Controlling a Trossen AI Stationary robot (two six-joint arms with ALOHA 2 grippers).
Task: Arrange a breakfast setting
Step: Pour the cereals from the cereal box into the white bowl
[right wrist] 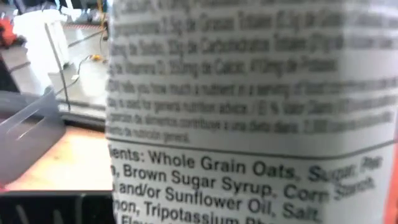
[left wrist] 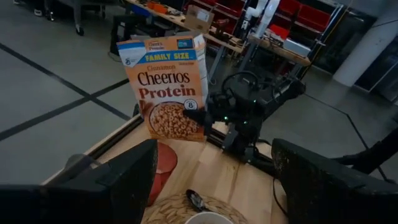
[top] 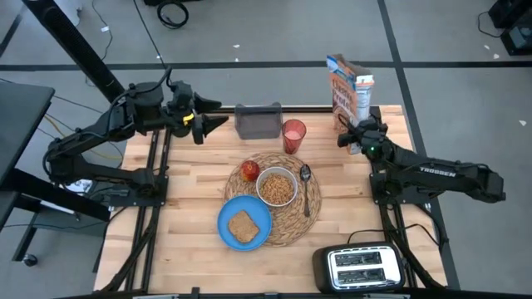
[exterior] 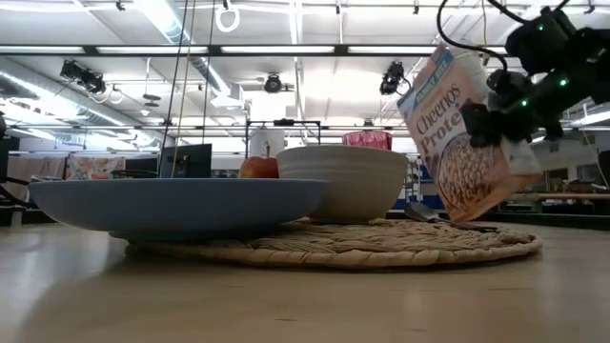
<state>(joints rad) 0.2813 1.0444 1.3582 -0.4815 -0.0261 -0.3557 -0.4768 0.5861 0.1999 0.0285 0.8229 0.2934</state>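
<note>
"Cheerios Protein" box point(left wrist: 166, 87) in right pincer point(top: 351, 137)

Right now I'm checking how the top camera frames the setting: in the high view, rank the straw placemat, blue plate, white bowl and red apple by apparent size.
1. Straw placemat, clearly the largest.
2. Blue plate.
3. White bowl.
4. Red apple, the smallest.
All lie at table level under the overhead camera, so nearness hardly skews this order.
</note>
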